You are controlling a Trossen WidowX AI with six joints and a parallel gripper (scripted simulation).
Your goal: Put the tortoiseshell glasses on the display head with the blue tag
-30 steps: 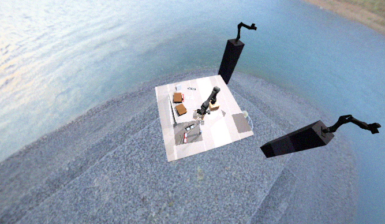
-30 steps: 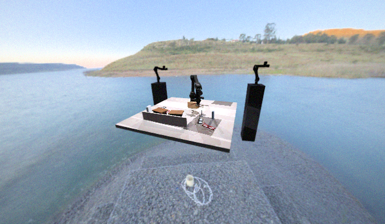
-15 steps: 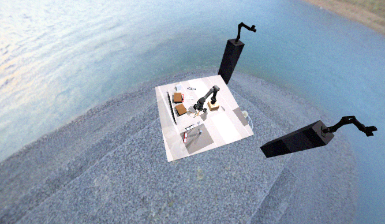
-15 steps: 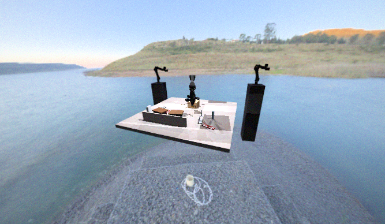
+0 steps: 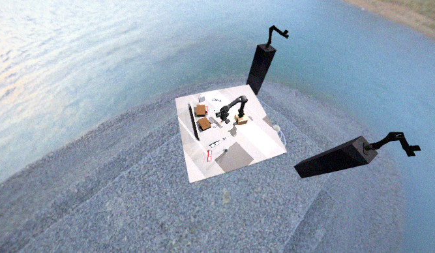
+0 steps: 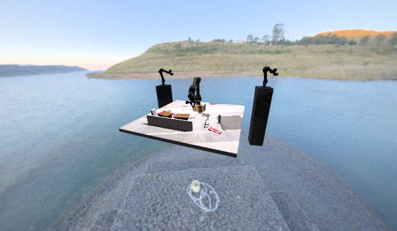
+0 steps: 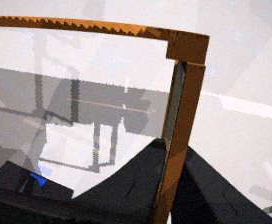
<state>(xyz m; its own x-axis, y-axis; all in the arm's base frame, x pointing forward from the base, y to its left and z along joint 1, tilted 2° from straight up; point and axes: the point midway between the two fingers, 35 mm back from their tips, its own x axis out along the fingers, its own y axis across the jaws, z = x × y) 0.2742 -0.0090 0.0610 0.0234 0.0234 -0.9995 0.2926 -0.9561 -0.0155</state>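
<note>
Carrying amber tortoiseshell-framed glasses [image 7: 184,96] clamped in the black parallel-jaw gripper [image 7: 165,183], next needing alignment over the blue-tagged head ahead.

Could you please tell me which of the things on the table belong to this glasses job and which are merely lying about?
For the job: tortoiseshell glasses, gripped in the jaws; two brown display heads.
Lying about: red glasses; dark-rimmed glasses; small dark cylinder.
</note>
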